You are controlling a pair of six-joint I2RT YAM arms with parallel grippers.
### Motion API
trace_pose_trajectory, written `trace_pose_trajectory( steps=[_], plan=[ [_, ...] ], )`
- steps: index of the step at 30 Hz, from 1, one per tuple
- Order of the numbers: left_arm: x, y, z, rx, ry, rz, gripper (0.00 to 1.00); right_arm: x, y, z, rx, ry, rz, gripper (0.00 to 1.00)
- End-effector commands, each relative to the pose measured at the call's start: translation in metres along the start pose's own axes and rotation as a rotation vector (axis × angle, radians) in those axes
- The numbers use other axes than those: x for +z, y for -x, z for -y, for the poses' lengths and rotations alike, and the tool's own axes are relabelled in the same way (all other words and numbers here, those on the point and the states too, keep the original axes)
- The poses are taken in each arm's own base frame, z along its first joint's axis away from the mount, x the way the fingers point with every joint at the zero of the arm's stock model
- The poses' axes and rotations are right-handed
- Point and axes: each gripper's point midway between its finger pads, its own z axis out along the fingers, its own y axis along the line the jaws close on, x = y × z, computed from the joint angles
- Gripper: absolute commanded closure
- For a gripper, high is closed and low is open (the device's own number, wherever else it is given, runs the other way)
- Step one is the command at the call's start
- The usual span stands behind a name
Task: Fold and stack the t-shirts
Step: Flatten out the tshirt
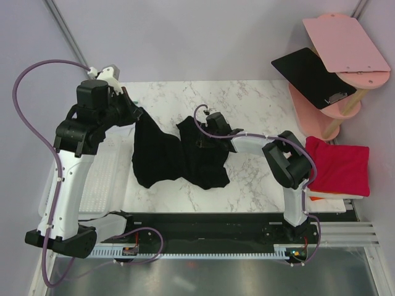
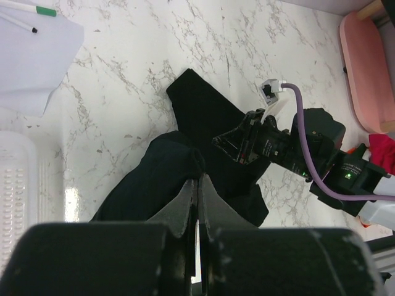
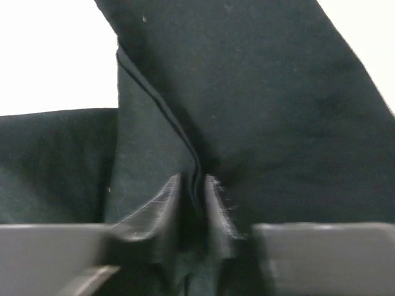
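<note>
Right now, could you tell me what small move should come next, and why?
Probably draw the left gripper and right gripper apart. Each looks shut on the black t-shirt, which hangs bunched and creased between them over the marble table, so tensioning that edge should flatten it for folding.

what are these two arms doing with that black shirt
Both arms are working on the black t-shirt, which sits bunched on the marble table. The left gripper is shut on cloth at the shirt's far left edge, and the right gripper pinches a fold nearer its middle. The shirt is not folded yet. A folded red t-shirt lies off to the right.
</note>
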Motion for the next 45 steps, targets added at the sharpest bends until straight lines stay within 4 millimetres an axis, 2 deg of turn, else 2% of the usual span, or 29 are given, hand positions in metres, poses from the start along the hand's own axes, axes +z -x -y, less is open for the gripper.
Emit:
trace_pose_trajectory(
  steps=[1,3,6,7,9,10,12,13,15,16,18,21,23,24,25,26,27,28,30,31,34,37,38,40,41,42,43,44,45],
  plan=[
    [-0.008,0.013,-0.001,0.038,-0.004,0.065,0.98,-0.008,0.032,-0.021,-0.008,0.041,0.075,0.91],
    [-0.005,0.012,-0.003,0.039,0.002,0.058,0.98,-0.015,0.04,-0.023,-0.026,0.032,0.098,0.94],
    [0.0,0.01,-0.007,0.043,0.019,0.046,0.98,-0.035,0.066,-0.02,-0.047,-0.028,0.179,1.0],
    [0.002,0.009,-0.01,0.042,0.028,0.043,0.98,-0.049,0.083,-0.023,-0.067,-0.038,0.225,1.0],
    [0.006,0.008,-0.013,0.047,0.038,0.036,0.98,-0.068,0.102,-0.014,-0.078,-0.101,0.283,1.0],
    [0.009,0.008,-0.017,0.044,0.049,0.03,0.98,-0.089,0.119,-0.015,-0.082,-0.109,0.336,1.0],
    [0.013,0.006,-0.022,0.048,0.064,0.02,0.98,-0.116,0.143,-0.011,-0.075,-0.136,0.416,1.0],
    [0.014,0.006,-0.027,0.041,0.078,0.017,0.98,-0.143,0.161,-0.01,-0.065,-0.14,0.475,1.0],
    [0.017,0.005,-0.034,0.035,0.097,0.013,0.98,-0.174,0.181,-0.004,-0.062,-0.171,0.55,1.0],
    [0.017,0.008,-0.041,0.027,0.114,0.021,0.98,-0.204,0.195,-0.003,-0.056,-0.178,0.613,1.0],
    [0.017,0.007,-0.048,0.018,0.133,0.018,0.98,-0.236,0.206,0.003,-0.064,-0.217,0.676,1.0],
    [0.014,0.007,-0.056,0.003,0.154,0.028,0.98,-0.294,0.206,0.01,-0.044,-0.242,0.766,1.0],
    [0.011,0.005,-0.057,-0.004,0.157,0.029,0.98,-0.296,0.179,0.025,-0.023,-0.276,0.711,1.0],
    [0.01,0.002,-0.059,-0.005,0.159,0.026,0.98,-0.313,0.17,0.025,0.018,-0.256,0.729,1.0],
    [0.009,0.001,-0.059,-0.007,0.16,0.024,0.98,-0.299,0.138,0.041,0.037,-0.285,0.647,1.0],
    [0.009,-0.004,-0.06,-0.015,0.161,0.017,0.98,-0.299,0.123,0.045,0.048,-0.278,0.625,1.0],
    [0.008,-0.007,-0.06,-0.017,0.162,0.011,0.98,-0.311,0.111,0.046,0.086,-0.251,0.64,1.0],
    [0.008,-0.01,-0.061,-0.022,0.162,0.005,0.98,-0.298,0.078,0.065,0.108,-0.296,0.571,1.0],
    [0.009,-0.021,-0.063,-0.032,0.164,-0.015,0.98,-0.297,0.044,0.078,0.153,-0.288,0.548,1.0],
    [0.01,-0.023,-0.064,-0.037,0.167,-0.02,0.98,-0.3,0.038,0.083,0.168,-0.298,0.554,1.0],
    [0.013,-0.022,-0.065,-0.038,0.169,-0.021,0.98,-0.312,0.038,0.092,0.183,-0.323,0.615,1.0],
    [0.02,-0.016,-0.064,-0.035,0.167,-0.026,0.98,-0.301,0.051,0.097,0.131,-0.391,0.597,1.0],
    [0.022,-0.016,-0.062,-0.039,0.159,-0.034,0.98,-0.281,0.049,0.106,0.115,-0.452,0.538,1.0],
    [0.031,-0.017,-0.061,-0.044,0.148,-0.055,0.98,-0.262,0.059,0.107,0.086,-0.475,0.506,0.99],
    [0.034,-0.018,-0.061,-0.045,0.145,-0.061,0.98,-0.232,0.051,0.115,0.063,-0.508,0.42,0.98],
    [0.037,-0.019,-0.06,-0.047,0.141,-0.067,0.98,-0.221,0.066,0.109,0.057,-0.493,0.427,0.98],
    [0.04,-0.023,-0.061,-0.054,0.14,-0.08,0.98,-0.208,0.069,0.11,0.038,-0.499,0.405,0.97],
    [0.042,-0.023,-0.06,-0.057,0.134,-0.077,0.98,-0.176,0.06,0.118,0.021,-0.515,0.324,0.97],
    [0.043,-0.025,-0.06,-0.057,0.131,-0.079,0.98,-0.166,0.085,0.108,0.025,-0.49,0.354,0.97]
  ],
)
